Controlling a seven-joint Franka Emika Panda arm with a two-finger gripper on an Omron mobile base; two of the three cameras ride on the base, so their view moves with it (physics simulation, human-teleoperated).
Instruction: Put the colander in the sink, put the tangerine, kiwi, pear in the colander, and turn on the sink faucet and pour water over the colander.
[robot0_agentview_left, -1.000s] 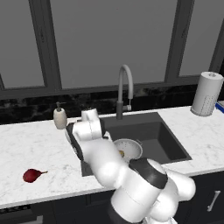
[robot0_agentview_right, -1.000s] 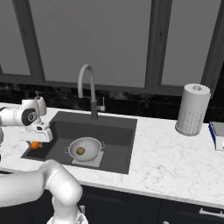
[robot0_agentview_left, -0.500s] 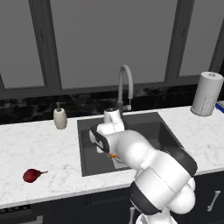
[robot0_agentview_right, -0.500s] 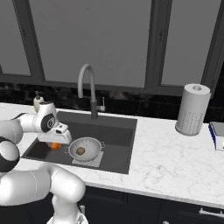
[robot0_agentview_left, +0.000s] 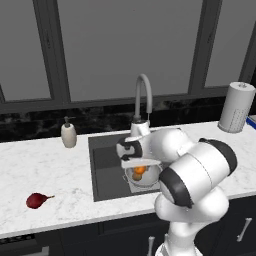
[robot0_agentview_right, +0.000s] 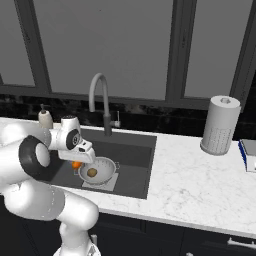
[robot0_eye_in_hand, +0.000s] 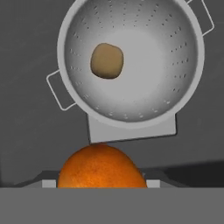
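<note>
Hand view puts you right above the colander (robot0_eye_in_hand: 131, 65): a round, pale metal bowl with perforated sides and two small side handles, sitting on the pale square panel at the bottom of the sink (robot0_eye_in_hand: 26, 131). You can see the kiwi (robot0_eye_in_hand: 106, 60), a dull brownish-olive oval, lying inside the bowl, off centre. The tangerine (robot0_eye_in_hand: 101, 166), bright orange and faintly dimpled, sits at the bottom of that view, clamped in the gripper (robot0_eye_in_hand: 101, 181), short of the colander's near rim.

From the left base view, your gripper (robot0_agentview_left: 141, 165) hangs low over the sink (robot0_agentview_left: 107, 172) with the tangerine (robot0_agentview_left: 140, 170) under it, just above the colander (robot0_agentview_left: 145, 179). The arm's bulk covers the basin's right half. The sink faucet (robot0_agentview_left: 142, 100) arches up behind the hand, close to the wrist. A beige soap dispenser (robot0_agentview_left: 68, 135) stands at the sink's back left corner, a paper towel roll (robot0_agentview_left: 237, 107) towards the tabletop's back right. The pear (robot0_agentview_left: 36, 200), dark red with a thin stem, lies well apart near the tabletop's (robot0_agentview_left: 45, 170) front left edge.
</note>
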